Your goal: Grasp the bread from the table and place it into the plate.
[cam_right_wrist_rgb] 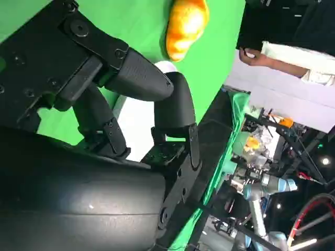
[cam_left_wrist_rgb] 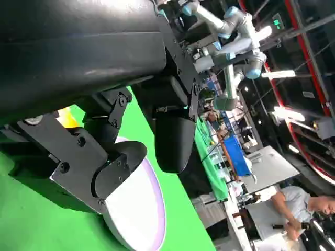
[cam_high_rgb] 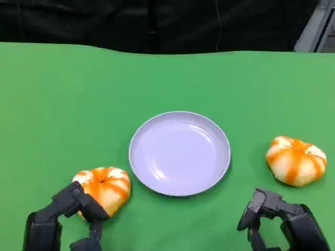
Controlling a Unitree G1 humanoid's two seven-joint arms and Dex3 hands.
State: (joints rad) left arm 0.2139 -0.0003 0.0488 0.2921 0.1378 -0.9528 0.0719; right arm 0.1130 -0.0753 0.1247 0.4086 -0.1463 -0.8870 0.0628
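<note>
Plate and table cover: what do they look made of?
Plate: pale lavender, smooth and slightly glossy with soft highlights and a thin rim; looks like plastic or melamine, though glazed ceramic can't be ruled out. Table cover: uniform matte green with no sheen, probably fabric or felt; no weave is visible.

Place: a robotics lab or test hall, not a home.
Work surface: a desk (cam_high_rgb: 167,83) covered in plain green cloth, backed by a black curtain (cam_high_rgb: 157,23), a staged recording set-up.
Other machines: pale grey robot arms with blue joints (cam_left_wrist_rgb: 235,31) stand beyond the desk in the left wrist view; a similar arm (cam_right_wrist_rgb: 264,185) shows in the right wrist view.
Building: red curved beams (cam_left_wrist_rgb: 298,78) and strip lights (cam_left_wrist_rgb: 285,112) overhead, as in an industrial hall.
Furnishing: further benches (cam_left_wrist_rgb: 235,157) crowded with equipment.
People: a person in a light shirt (cam_left_wrist_rgb: 293,204) stands beside a bench; another person's hand and pale sleeve (cam_right_wrist_rgb: 282,55) show nearby.
</note>
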